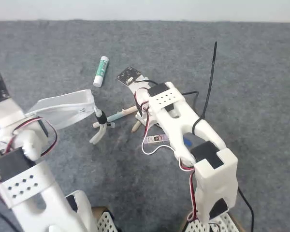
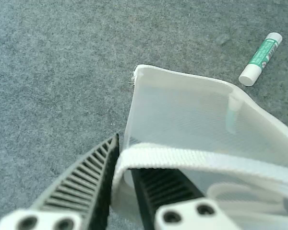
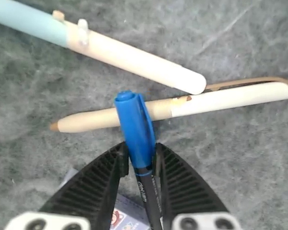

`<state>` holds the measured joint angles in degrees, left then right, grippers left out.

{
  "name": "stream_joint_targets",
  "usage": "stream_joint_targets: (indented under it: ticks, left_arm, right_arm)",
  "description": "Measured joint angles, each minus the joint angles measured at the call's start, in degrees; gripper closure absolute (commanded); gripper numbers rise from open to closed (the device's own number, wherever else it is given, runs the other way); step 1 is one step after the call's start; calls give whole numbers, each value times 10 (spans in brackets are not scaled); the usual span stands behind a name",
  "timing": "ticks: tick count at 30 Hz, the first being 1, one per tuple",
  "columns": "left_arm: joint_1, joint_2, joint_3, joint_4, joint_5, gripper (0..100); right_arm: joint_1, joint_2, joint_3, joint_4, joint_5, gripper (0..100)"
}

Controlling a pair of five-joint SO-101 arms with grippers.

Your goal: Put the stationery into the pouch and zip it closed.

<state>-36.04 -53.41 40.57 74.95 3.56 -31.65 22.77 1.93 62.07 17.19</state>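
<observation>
Hands split the work. The left hand (image 2: 124,165) is clamped on the rim of the white mesh pouch (image 2: 192,115) and holds it up off the tabletop (image 1: 251,63), probably so the mouth faces the other arm. The right hand (image 3: 140,149) is closed around the blue-capped pen (image 3: 134,122), pinching it just below the cap. The cap juts out past the fingertips, which should leave that end free to go in first. I cannot tell whether this pen is lifted yet.

Just ahead of the right hand, the cream and tan pen (image 3: 221,98) lies crosswise under the blue cap. Beyond it lies the cream and pale blue pen (image 3: 134,55), and the two seem to touch. The glue stick (image 2: 260,57) lies on the far side of the pouch from the left hand, well apart. With these three unloaded, zipping looks some way off.
</observation>
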Motion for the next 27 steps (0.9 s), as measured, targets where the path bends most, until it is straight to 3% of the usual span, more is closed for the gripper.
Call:
stream_joint_targets:
  ticks: [14,20,27]
  left_arm:
    - [0,0,0,0,0,990]
    - [0,0,0,0,0,990]
    - [0,0,0,0,0,990]
  right_arm:
    - [23,-42,0,8,-3,991]
    - [23,-105,5,50,-83,991]
    - [23,-194,5,105,-103,991]
